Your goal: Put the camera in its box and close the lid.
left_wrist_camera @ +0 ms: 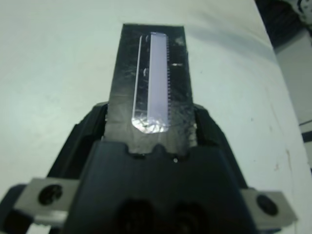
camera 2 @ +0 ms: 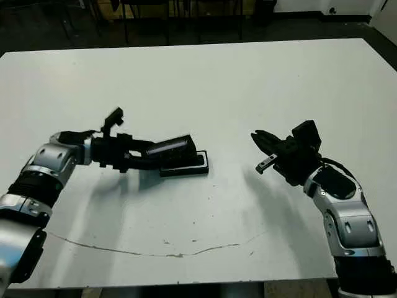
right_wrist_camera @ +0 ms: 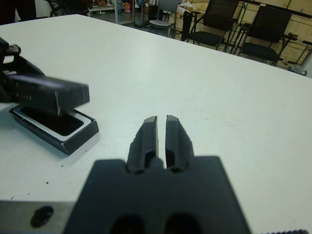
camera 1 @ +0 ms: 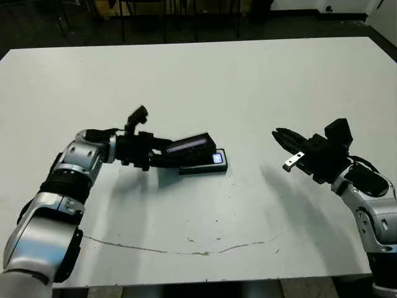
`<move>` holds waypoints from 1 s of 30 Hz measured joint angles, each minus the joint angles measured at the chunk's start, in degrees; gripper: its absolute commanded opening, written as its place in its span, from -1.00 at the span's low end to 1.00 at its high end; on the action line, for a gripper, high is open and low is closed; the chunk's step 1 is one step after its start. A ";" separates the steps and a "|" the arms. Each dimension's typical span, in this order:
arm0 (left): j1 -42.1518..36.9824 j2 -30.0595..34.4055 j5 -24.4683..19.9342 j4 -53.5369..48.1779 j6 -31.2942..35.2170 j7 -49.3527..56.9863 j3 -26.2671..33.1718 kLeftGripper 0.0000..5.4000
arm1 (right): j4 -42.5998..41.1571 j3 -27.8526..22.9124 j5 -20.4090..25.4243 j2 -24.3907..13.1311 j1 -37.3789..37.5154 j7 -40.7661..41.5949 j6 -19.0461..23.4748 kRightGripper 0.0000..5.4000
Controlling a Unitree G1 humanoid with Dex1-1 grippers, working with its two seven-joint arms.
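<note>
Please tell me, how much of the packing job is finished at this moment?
The slim black camera already lies inside the shallow black box with white lining. In hand: the left gripper holds the flat black lid with the silvery panel tilted above the box, not yet seated. Left to do: lower the lid flat and release it. The right gripper is empty and shut, away from the box.

Lid (camera 2: 169, 148) tilted over box (camera 2: 186, 166)

The lid (camera 1: 189, 146) hangs tilted over the box (camera 1: 208, 166).

A meeting or office room: black chairs (right_wrist_camera: 261, 29) beyond a white table (right_wrist_camera: 204, 73).
</note>
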 measured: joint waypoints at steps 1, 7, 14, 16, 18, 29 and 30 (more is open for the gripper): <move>-0.32 -0.22 0.61 0.17 -0.27 0.01 -0.18 0.03 | 0.16 0.01 0.00 0.05 -0.05 0.23 -0.09 -1.00; -1.72 -0.56 2.12 1.79 -1.67 -0.20 -0.91 0.03 | 1.01 0.05 -0.10 0.12 -0.10 1.02 -1.47 -1.00; -1.75 -0.38 2.58 1.58 -2.19 -2.39 -1.34 0.03 | 1.59 0.06 -0.17 0.12 -0.13 1.48 -1.43 -1.00; -1.74 -0.04 2.70 0.53 -2.14 -2.96 -1.76 0.03 | 1.54 0.06 -0.25 0.11 -0.13 1.47 -1.41 -1.00; -1.72 0.47 2.99 -1.26 -1.69 -3.38 -2.38 0.03 | 1.19 0.06 -0.33 0.08 -0.14 1.43 -1.20 -1.00; -3.02 0.34 5.02 -1.59 -2.27 -3.62 -5.76 0.03 | 0.01 0.10 -0.39 -0.02 -0.18 1.48 -0.47 -1.00; -3.37 0.07 5.33 -0.66 -2.91 -3.62 -6.05 0.03 | -0.05 0.08 -0.37 -0.05 -0.18 1.59 -0.47 -1.00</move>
